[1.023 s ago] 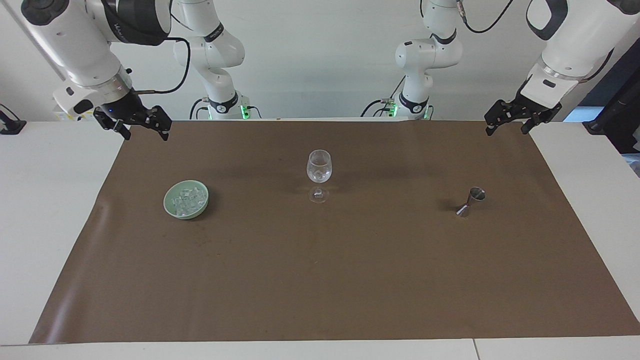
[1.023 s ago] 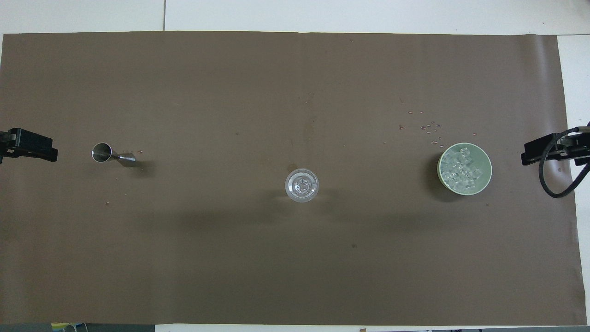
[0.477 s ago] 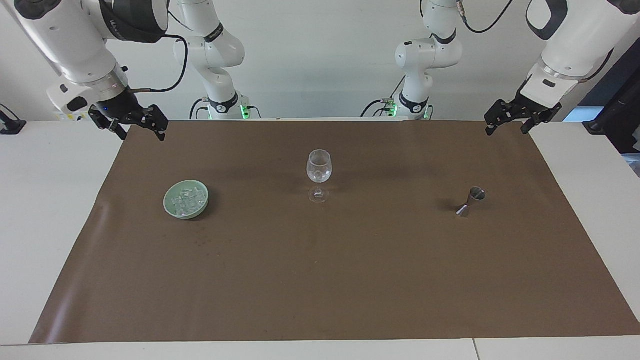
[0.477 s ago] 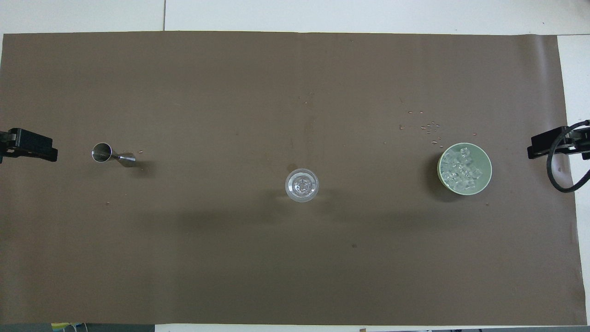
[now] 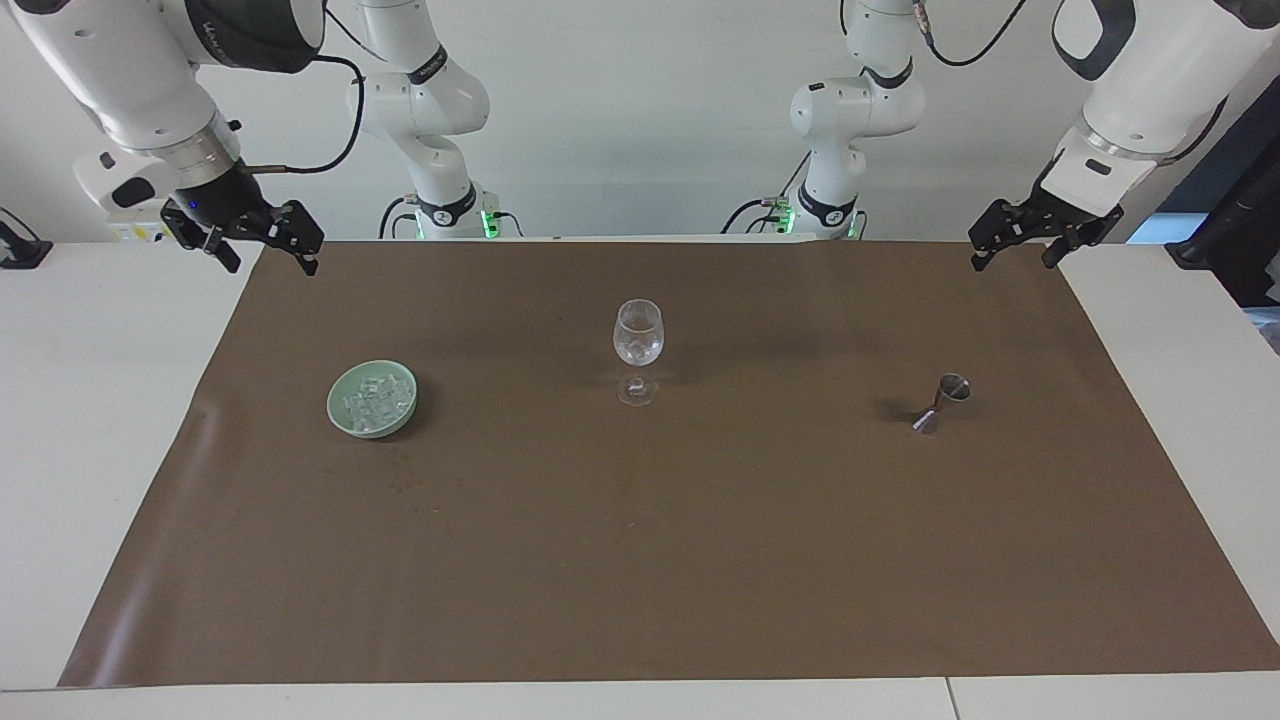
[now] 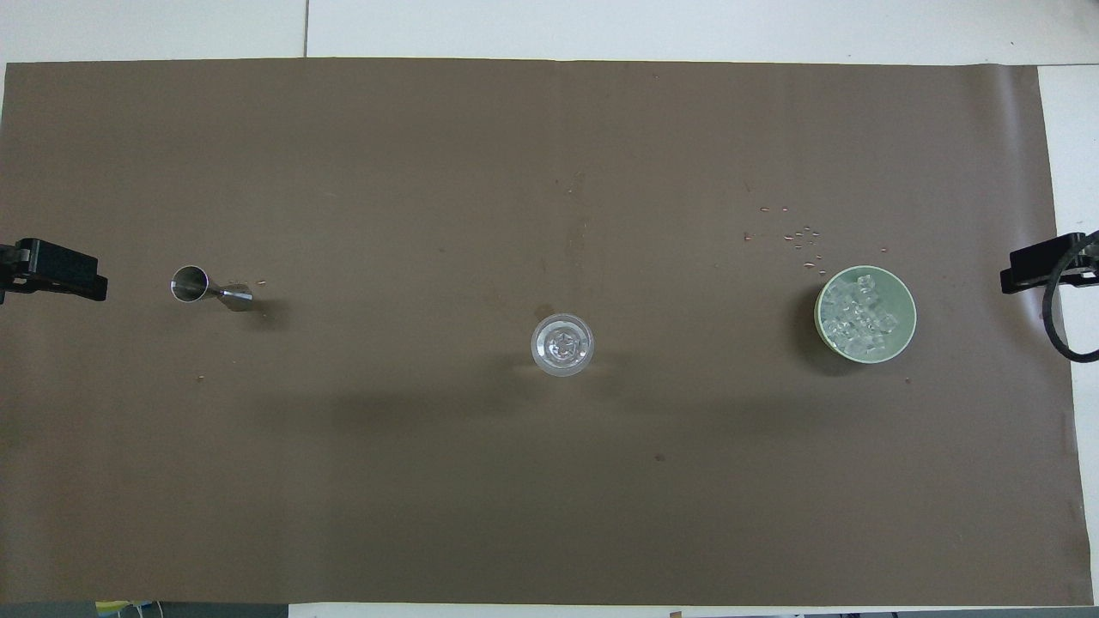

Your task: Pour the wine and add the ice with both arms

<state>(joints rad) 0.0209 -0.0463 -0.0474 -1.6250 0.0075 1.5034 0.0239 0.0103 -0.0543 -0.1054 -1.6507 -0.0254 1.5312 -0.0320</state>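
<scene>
A clear wine glass [image 5: 638,343] stands upright mid-mat, and also shows in the overhead view [image 6: 562,345]. A pale green bowl [image 5: 335,405] toward the right arm's end holds the ice [image 5: 378,398], a heap of small clear cubes [image 6: 854,322]. A small steel jigger [image 5: 941,402] stands toward the left arm's end [image 6: 210,289]. My right gripper [image 5: 270,260] is open and empty, raised over the mat's edge at its end [image 6: 1035,268]. My left gripper [image 5: 1011,260] is open and empty, raised over the mat's edge at its end [image 6: 64,276].
A brown mat [image 5: 640,560] covers most of the white table [image 5: 90,400]. Small specks [image 6: 798,236] lie on the mat just farther from the robots than the bowl [image 6: 906,296].
My right gripper has drawn back and up, away from the bowl toward its own end of the table. The left arm and the objects have not moved.
</scene>
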